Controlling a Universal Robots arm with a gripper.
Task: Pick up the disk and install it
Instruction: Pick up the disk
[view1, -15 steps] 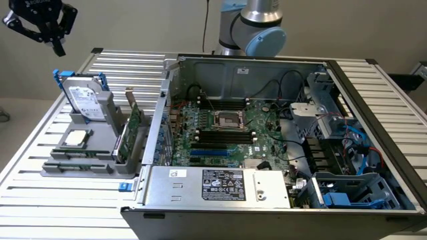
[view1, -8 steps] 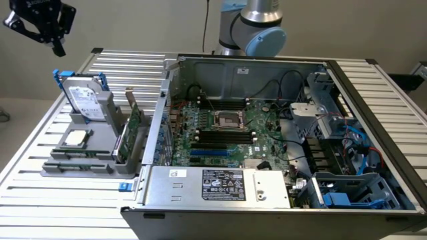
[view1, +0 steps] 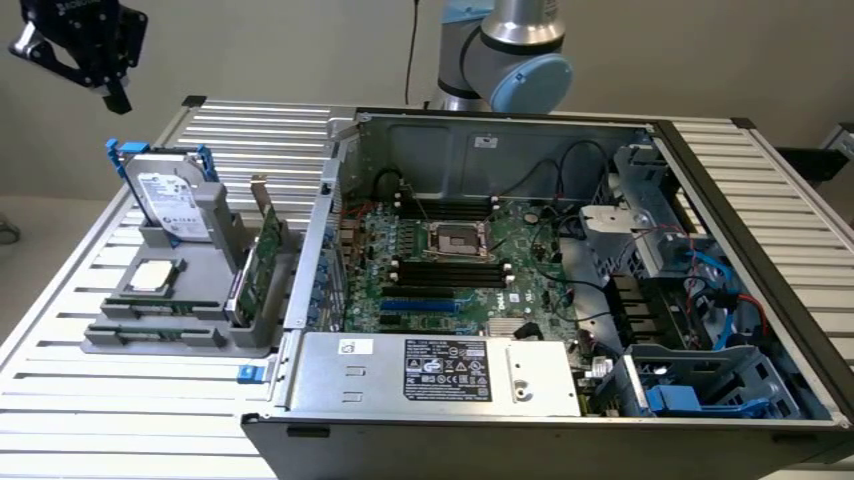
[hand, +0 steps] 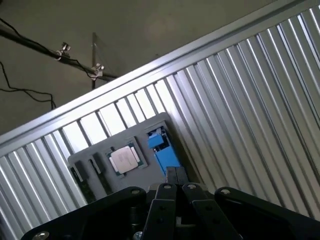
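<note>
In the exterior view the claw hangs high over the far corner of the slatted tabletop. It is closed and holds nothing. Below it, a little toward the exterior view's right, the disk stands on edge in a grey holder, well apart from the claw. Its white label faces the camera and its blue carrier frame shows along the edges. Lower in the same holder, farther from the claw than the disk, a processor chip lies flat. A green circuit card stands upright on the holder's side away from the claw. The open computer case sits well off toward the exterior view's right.

In the wrist view the claw has its fingers pressed together with nothing between them. Past the fingertips, far below, the blue carrier of the disk is seen edge-on in the grey holder. The chip lies just beside it.
</note>
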